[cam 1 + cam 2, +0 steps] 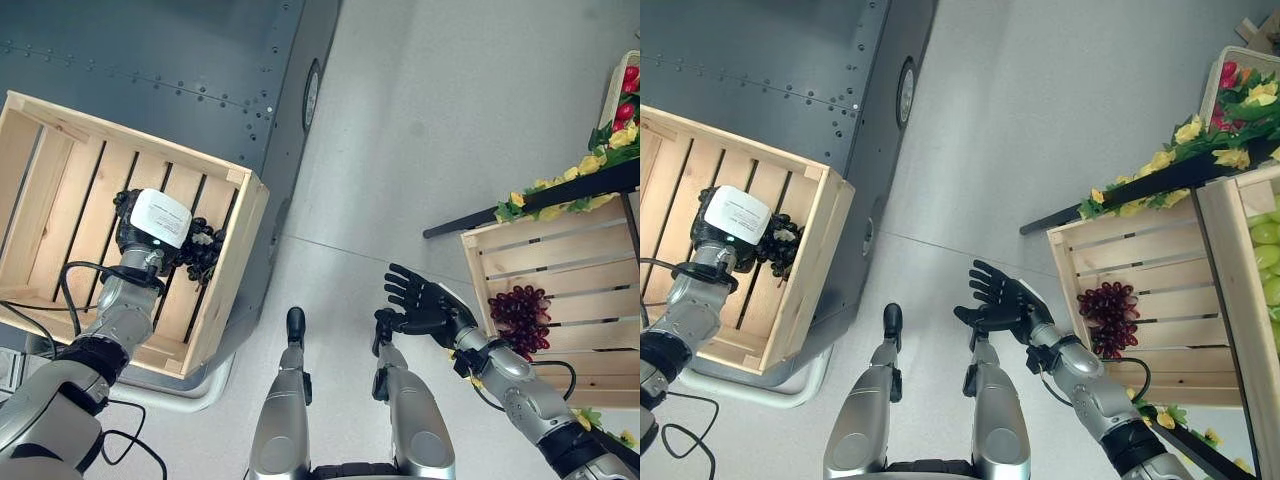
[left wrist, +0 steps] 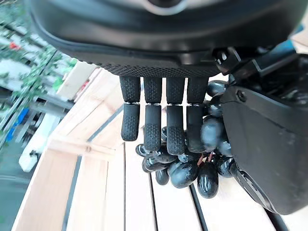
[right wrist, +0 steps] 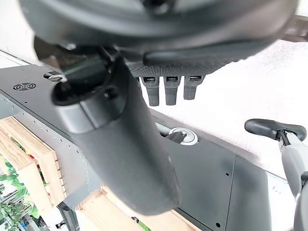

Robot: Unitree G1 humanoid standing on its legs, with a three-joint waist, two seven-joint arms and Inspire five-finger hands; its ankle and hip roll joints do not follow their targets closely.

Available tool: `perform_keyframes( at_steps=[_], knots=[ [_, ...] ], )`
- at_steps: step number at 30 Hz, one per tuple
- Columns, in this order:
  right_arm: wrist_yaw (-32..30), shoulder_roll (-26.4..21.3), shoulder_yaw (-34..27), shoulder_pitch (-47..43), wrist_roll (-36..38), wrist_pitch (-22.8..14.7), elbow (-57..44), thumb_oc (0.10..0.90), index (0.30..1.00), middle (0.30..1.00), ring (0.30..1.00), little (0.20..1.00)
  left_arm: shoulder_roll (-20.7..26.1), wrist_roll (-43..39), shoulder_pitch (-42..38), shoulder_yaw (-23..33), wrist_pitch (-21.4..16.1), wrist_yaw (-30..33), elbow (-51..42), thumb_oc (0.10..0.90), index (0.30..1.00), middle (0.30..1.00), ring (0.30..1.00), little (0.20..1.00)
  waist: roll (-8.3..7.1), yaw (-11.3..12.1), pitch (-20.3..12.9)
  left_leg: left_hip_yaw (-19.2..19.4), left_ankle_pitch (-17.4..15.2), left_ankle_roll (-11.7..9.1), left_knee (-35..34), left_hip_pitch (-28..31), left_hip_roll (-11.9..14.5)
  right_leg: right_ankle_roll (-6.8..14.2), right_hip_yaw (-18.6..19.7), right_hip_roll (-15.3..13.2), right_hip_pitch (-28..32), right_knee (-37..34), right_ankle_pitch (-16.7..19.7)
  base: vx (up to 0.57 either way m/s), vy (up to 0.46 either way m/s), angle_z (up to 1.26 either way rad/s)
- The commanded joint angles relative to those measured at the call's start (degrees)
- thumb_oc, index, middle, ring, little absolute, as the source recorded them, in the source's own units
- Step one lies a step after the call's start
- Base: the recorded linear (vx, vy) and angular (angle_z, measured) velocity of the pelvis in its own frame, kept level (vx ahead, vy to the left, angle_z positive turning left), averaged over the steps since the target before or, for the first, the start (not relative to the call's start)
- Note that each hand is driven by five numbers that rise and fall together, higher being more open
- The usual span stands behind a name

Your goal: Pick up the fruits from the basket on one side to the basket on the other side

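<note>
**Left hand closing on dark grapes in the crate**

Left hand (image 1: pixel 158 228), at the left of the frame, reaches into the left wooden crate (image 1: pixel 232 262) with fingers (image 2: pixel 153 126) curled over a bunch of black grapes (image 2: pixel 192 168), thumb on the other side. Right hand (image 1: pixel 425 303), lower centre-right, hangs spread and empty. Beyond it, red grapes (image 1: pixel 520 308) lie in the right crate (image 1: pixel 478 262). The bunch looks light, floppy, smooth-skinned and likely to shed berries; cradling the whole cluster seems safest.
</note>
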Motion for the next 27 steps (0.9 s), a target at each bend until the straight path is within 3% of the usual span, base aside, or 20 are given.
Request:
perform_keyframes(
  at_steps=[1,5,13,19,27],
  knots=[
    [-0.02,-0.37,-0.82,-0.44,2.06,-3.05,-4.77,0.8,0.9,0.9,0.9,0.9,-1.01,-10.75,-0.34,5.34,0.45,10.45,2.44,0.4,0.3,0.3,0.3,0.3,-0.83,0.05,-0.63,3.51,-2.12,-0.26,4.34,-2.13,-3.0,2.54,0.61,0.65,-5.01,11.49,-4.02,0.0,0.0,0.0],
    [0.66,0.06,-2.01,1.23,1.6,-3.09,-4.88,0.8,0.9,0.9,0.9,0.9,-1.14,-19.89,2.64,10.61,-2.59,21.67,3.88,0.4,0.3,0.3,0.3,0.3,0.06,0.34,-1.63,3.32,-2.2,-0.1,3.65,-0.95,-3.27,2.46,0.26,0.2,-3.99,11.2,-4.35,0.0,0.0,0.0],
    [0.84,1.58,-3.67,4.22,0.01,-2.47,-6.32,0.8,0.9,0.9,0.9,0.9,-2.43,-20.49,10.19,20.38,-5.49,30.7,-0.45,0.4,0.3,0.3,0.3,0.3,1.42,1.3,-3.57,2.3,-2.34,0.13,2.58,0.71,-3.94,2.16,-0.5,-0.41,-2.55,11.25,-5.22,0.0,0.0,0.0],
    [0.5,2.55,-4.27,6.22,-0.47,-1.95,-7.95,0.8,0.9,0.9,0.9,0.9,-3.31,-19.3,14.83,24.77,-5.29,31.96,-5.56,0.4,0.3,0.3,0.3,0.3,1.51,1.94,-4.87,1.73,-2.55,0.26,1.67,2.14,-4.18,2.11,-1.11,-0.59,-1.32,10.91,-5.63,0.02,-0.028,0.01],
    [0.42,2.74,-4.22,6.66,-0.77,-1.46,-8.64,0.8,0.9,0.9,0.9,0.9,-3.63,-18.52,16.57,25.97,-4.91,30.83,-7.37,0.4,0.3,0.3,0.3,0.3,1.66,2.07,-5.15,1.41,-2.57,0.4,1.53,2.72,-4.3,1.9,-1.26,-0.38,-0.99,11.34,-6.03,0.0,0.0,0.0]
  ],
)
